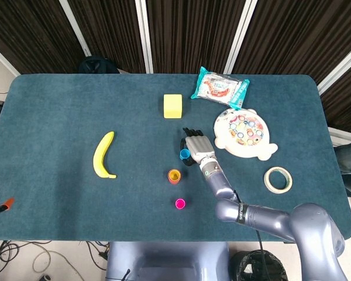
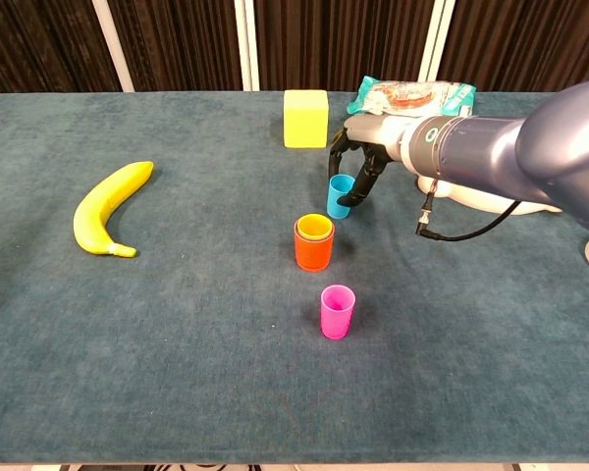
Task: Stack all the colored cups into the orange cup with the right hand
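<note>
Nearby, right robot hand (image 2: 358, 162) grips the blue cup (image 2: 341, 195), yellow block (image 2: 305, 118) just behind.

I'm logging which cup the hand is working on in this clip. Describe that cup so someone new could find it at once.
Start at the yellow block near the table's far edge and come toward the robot. The first cup in the line is the blue cup, with the right hand closed around it. Beyond it, nearer the robot, stand the orange cup, holding a yellow one, and the pink cup, both untouched.

Blue cup (image 2: 341, 195), seemingly tilted, hand-held
</note>
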Controlling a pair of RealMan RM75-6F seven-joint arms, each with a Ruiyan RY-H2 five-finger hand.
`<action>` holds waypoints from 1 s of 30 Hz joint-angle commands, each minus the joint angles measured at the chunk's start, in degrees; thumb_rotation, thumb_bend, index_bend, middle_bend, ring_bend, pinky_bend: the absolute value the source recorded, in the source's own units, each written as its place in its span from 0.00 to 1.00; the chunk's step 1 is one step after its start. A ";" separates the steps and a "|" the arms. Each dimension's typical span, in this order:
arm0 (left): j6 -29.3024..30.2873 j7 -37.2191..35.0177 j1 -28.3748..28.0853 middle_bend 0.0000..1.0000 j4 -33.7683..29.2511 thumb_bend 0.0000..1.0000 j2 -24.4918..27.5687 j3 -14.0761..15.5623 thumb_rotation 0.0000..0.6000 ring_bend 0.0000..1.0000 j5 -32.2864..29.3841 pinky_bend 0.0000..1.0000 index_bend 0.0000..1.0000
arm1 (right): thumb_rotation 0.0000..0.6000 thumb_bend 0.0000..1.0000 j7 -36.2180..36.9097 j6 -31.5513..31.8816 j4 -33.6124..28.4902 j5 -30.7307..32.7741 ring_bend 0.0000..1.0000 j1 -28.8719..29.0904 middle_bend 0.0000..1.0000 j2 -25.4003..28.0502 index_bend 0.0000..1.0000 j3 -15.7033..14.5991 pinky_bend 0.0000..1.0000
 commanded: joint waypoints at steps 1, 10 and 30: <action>0.01 0.02 -0.01 0.00 -0.02 0.00 -0.02 0.02 1.00 0.00 0.04 0.04 0.00 | 1.00 0.39 -0.04 -0.24 -0.03 -0.06 0.08 -0.02 0.00 0.03 0.48 0.06 0.09; -0.07 -0.08 -0.04 0.00 0.00 0.00 0.01 0.05 1.00 0.00 0.00 0.04 0.00 | 1.00 0.39 0.07 -0.11 -2.23 -0.70 0.08 -0.06 0.00 1.37 0.49 0.99 0.09; 0.61 -1.28 0.32 0.00 -0.46 0.00 0.65 -0.09 1.00 0.00 0.12 0.04 0.00 | 1.00 0.39 -5.96 4.18 -31.88 4.22 0.08 1.02 0.00 21.92 0.49 2.15 0.09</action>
